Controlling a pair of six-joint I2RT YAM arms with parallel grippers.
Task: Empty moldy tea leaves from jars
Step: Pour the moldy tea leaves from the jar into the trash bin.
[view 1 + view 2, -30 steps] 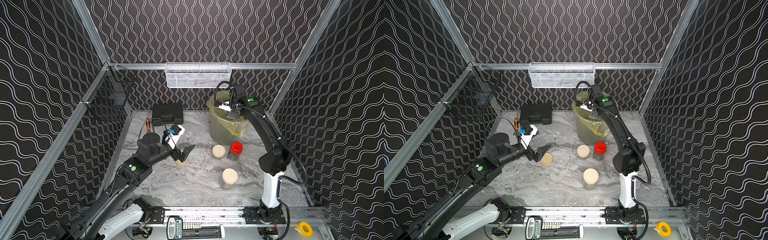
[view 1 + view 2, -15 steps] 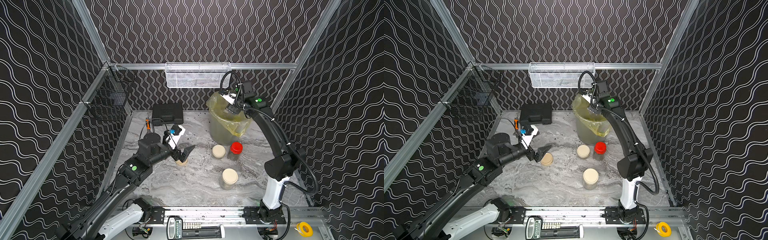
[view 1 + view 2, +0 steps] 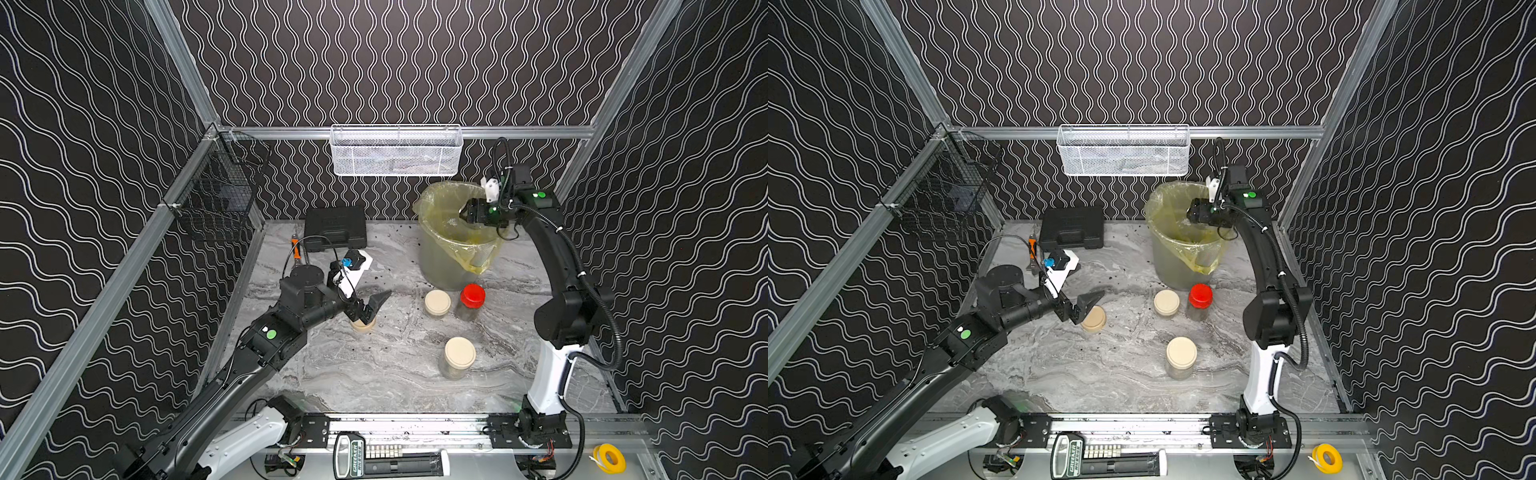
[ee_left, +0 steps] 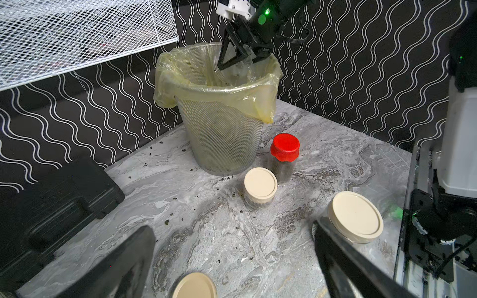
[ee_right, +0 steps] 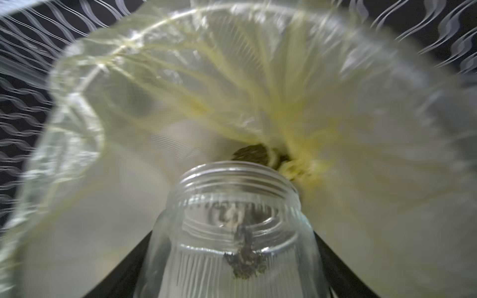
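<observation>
My right gripper (image 3: pixel 465 212) (image 5: pixel 232 258) is shut on an open clear glass jar (image 5: pixel 232 206), tipped mouth-first into the bucket lined with a yellow bag (image 3: pixel 449 257). A clump of dark tea leaves (image 5: pixel 245 260) clings inside the jar, and more lie at the bag's bottom (image 5: pixel 251 153). On the table stand three lidded jars: a cream-lidded one (image 3: pixel 437 302), a red-lidded one (image 3: pixel 472 297) and a cream-lidded one nearer the front (image 3: pixel 459 357). My left gripper (image 3: pixel 376 307) (image 4: pixel 232 229) hangs open just over a loose cream lid (image 3: pixel 1094 319), holding nothing.
A black case (image 3: pixel 335 228) and an orange-handled tool (image 3: pixel 296 249) lie at the back left. A white mesh basket (image 3: pixel 397 149) hangs on the back wall and a black wire basket (image 3: pixel 216 203) on the left wall. Dark specks dot the marble table (image 3: pixel 374 374).
The right wrist has swung from the bucket's back rim and turned sideways, tipping the jar further into the bag. The left arm has stayed still.
</observation>
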